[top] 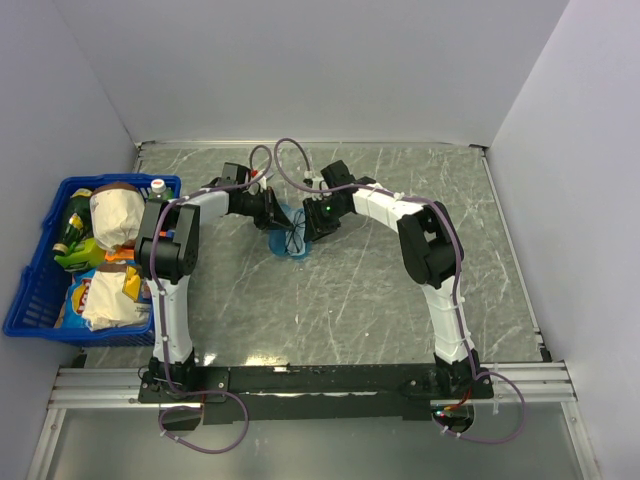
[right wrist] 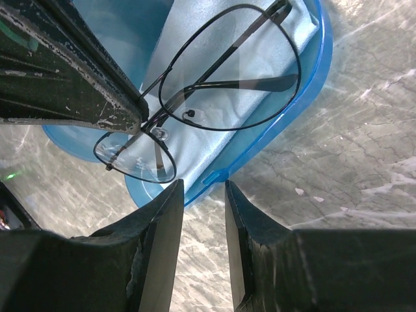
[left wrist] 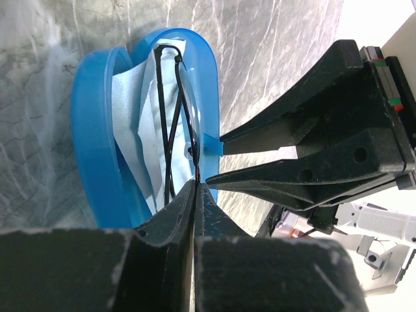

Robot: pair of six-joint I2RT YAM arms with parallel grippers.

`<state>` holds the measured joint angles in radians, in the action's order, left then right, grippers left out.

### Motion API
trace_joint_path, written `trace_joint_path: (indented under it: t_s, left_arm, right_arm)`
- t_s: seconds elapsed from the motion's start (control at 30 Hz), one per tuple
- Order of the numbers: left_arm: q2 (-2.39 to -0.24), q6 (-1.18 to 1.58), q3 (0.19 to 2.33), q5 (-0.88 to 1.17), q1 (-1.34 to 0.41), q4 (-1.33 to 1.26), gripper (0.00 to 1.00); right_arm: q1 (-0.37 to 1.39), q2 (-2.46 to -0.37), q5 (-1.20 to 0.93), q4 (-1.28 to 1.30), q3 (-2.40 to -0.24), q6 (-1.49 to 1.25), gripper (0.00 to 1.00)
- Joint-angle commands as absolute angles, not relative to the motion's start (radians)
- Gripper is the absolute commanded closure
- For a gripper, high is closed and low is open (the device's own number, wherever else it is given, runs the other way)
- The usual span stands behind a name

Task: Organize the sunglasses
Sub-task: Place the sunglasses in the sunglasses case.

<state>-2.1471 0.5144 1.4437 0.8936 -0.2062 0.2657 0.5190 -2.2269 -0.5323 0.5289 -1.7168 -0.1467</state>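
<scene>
The sunglasses, thin black wire frame, lie on a light-blue cloth inside the open blue case. They also show in the left wrist view and faintly from above. My left gripper is shut on the sunglasses at the bridge; its fingers reach in from the left. My right gripper is open, its fingertips either side of the case's small latch tab at the rim, and it holds nothing. From above, both grippers meet over the case.
A blue basket with snack bags and a bottle stands at the left edge of the marbled table. Grey walls close in the table on three sides.
</scene>
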Motion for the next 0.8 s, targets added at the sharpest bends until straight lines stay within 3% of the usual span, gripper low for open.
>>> trace_joint_path:
  t_s: [0.0,0.77]
  left_arm:
    - [-2.094,0.526,1.456,0.885,-0.202,0.252,0.96]
    - [-2.094,0.543,1.480,0.887,-0.187,0.273,0.92]
  right_arm:
    - [0.532,-2.249,-0.528,0.535,-1.747,-0.133,0.62]
    - [0.543,-2.249,-0.517,0.541,-1.746,-0.124,0.62]
